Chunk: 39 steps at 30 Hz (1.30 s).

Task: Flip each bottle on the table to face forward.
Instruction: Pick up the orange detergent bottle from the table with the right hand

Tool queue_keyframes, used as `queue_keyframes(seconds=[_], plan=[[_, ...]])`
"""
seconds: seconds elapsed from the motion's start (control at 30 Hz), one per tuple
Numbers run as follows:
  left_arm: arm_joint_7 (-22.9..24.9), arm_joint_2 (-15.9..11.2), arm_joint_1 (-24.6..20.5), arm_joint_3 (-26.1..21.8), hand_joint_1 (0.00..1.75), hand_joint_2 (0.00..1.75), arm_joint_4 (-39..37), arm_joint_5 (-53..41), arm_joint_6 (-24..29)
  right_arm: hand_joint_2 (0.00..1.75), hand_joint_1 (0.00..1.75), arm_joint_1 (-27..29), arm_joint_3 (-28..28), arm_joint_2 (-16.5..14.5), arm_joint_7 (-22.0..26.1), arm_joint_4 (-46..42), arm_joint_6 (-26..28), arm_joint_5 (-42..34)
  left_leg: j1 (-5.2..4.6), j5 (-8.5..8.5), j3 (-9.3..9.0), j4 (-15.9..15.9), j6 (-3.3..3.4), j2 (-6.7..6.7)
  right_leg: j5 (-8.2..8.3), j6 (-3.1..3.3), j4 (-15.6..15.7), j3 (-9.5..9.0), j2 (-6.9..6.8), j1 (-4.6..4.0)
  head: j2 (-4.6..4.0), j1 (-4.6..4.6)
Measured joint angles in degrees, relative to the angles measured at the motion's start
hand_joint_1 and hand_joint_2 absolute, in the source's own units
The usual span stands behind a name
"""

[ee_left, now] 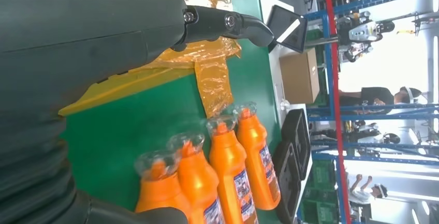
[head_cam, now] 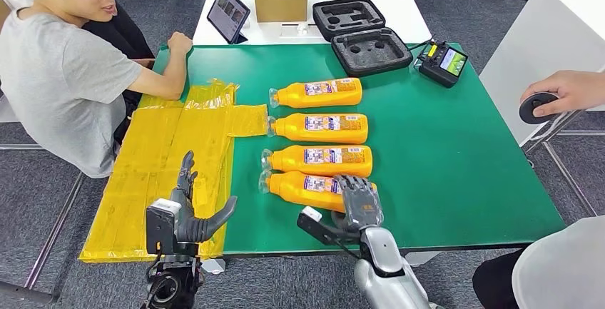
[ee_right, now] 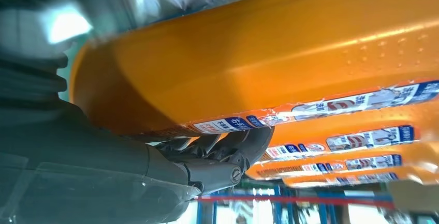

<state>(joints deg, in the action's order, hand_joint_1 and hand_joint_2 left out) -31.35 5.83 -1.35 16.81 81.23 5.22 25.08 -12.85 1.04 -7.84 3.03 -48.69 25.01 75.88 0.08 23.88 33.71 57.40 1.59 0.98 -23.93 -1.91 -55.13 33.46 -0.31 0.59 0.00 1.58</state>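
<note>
Green desk (head_cam: 456, 173), yellow sheet (head_cam: 164, 173) taped over its left part. Four orange bottles (head_cam: 319, 123) lying in a column mid-desk, caps leftward, labels up, print too small to read. Right robot hand (head_cam: 359, 202) wrapped over the base of the nearest bottle (head_cam: 303, 188); from the right wrist, fingers (ee_right: 228, 149) curled under it. Left robot hand (head_cam: 191, 213) empty, fingers spread above the sheet.
</note>
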Motion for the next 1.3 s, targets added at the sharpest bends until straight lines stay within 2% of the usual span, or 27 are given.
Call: queue_keyframes(seconds=[0.27, 0.4, 0.63, 0.87, 1.13, 1.3], plan=[[0.51, 0.18, -1.47, 0.19, 0.00, 1.75, -0.89, 0.30, -0.02, 1.75, 1.75, -5.19, -1.21, 0.58, 4.92, 7.37, -2.80, -6.88, 0.07, 0.80, -1.52, -0.06, 0.22, 0.75, -0.73, 0.22, 0.10, -1.35, 0.38, -0.05, 0.00, -0.02], [0.55, 0.66, -2.57, 0.38, 0.00, 1.75, -0.90, 0.38, 0.07, 1.75, 1.75, -7.14, -1.68, 0.57, 5.85, 9.20, -3.55, -7.87, 0.13, 0.42, -0.99, -0.06, 0.25, 0.80, -0.87, 0.26, 0.09, -0.84, 0.38, -0.15, 0.00, -0.02], [0.29, 0.82, -3.22, 0.68, 0.00, 1.75, -0.98, 0.86, 0.73, 1.75, 1.75, -8.33, -6.24, 0.69, 18.81, 10.14, -8.45, -21.56, 0.08, 0.51, -1.08, -0.02, 0.26, 1.07, 0.15, 0.05, 0.24, -0.99, 0.44, -0.10, 0.00, -0.03], [-1.05, 1.32, -3.23, 0.68, 0.00, 1.75, -1.49, 2.16, 3.93, 1.75, 1.75, -5.96, -8.58, -0.17, 30.49, 9.20, -10.70, -31.94, 0.20, 0.20, -0.82, -0.01, 0.01, 0.96, 0.38, 0.14, 0.21, -1.28, 0.43, -0.24, 0.00, 0.01], [-0.52, 2.09, -3.78, 1.78, 0.00, 1.75, -4.71, 2.34, 5.02, 1.75, 1.75, -2.90, -8.89, -1.07, 35.22, 6.87, -10.38, -38.42, 0.31, 0.28, -0.55, -0.01, -0.13, 0.79, 0.18, 0.14, 0.21, -1.07, 0.37, -0.36, 0.00, -0.02], [2.46, 2.40, -4.83, 3.33, 0.00, 1.75, -7.99, 4.81, 1.64, 1.75, 1.75, -0.43, -8.43, -2.20, 37.03, 3.31, -10.01, -44.92, 0.30, 0.23, -0.20, -0.01, -0.10, 0.71, 0.21, 0.11, 0.20, -0.80, 0.30, -0.35, 0.00, -0.01]])
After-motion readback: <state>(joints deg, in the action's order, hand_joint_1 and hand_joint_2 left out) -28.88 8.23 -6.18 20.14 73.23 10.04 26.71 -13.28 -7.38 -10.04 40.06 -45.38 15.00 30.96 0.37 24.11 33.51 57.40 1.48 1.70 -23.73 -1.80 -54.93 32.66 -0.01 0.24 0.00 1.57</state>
